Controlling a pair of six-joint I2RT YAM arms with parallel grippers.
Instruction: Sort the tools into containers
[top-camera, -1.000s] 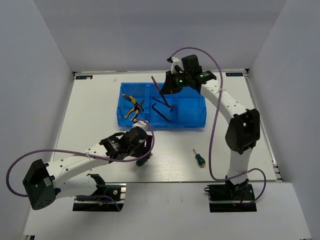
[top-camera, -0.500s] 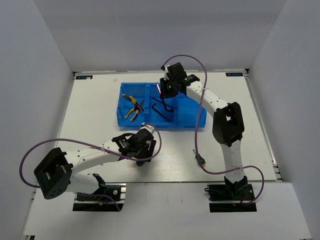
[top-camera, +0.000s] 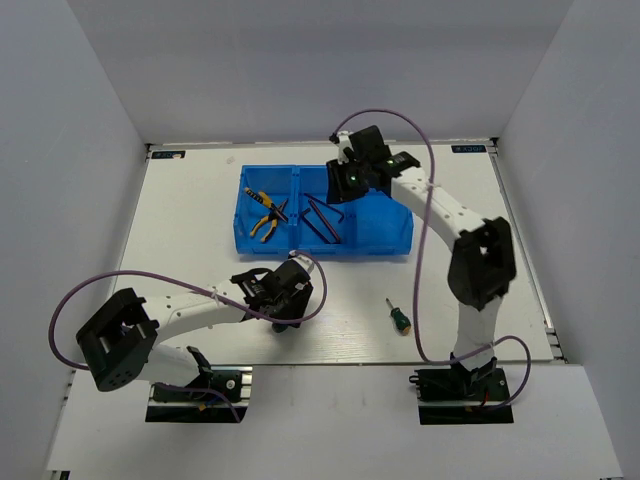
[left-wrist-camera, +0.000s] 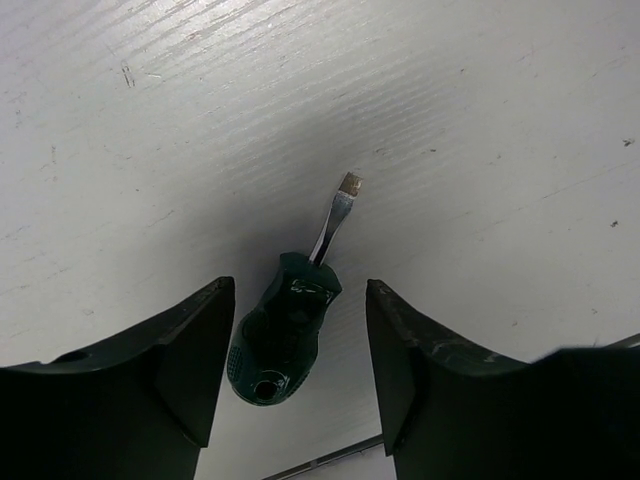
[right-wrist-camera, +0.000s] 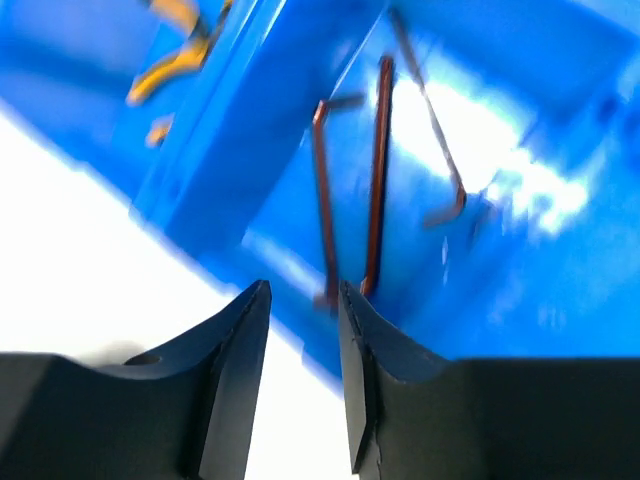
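A stubby green-handled screwdriver lies on the white table between the fingers of my left gripper, which stands open around it without touching. A second green screwdriver lies apart to the right. In the blue bin, two yellow-and-black tools fill the left compartment and three dark hex keys lie in the middle one. My right gripper hovers over the bin, open by a narrow gap with nothing in it.
The bin's right compartment holds nothing that I can see. The right arm reaches over the bin from the right. The left arm lies low along the table's front left.
The hex key that the right gripper held above the bin now lies in the middle compartment, let go. My left gripper has come down and settled around the near screwdriver.
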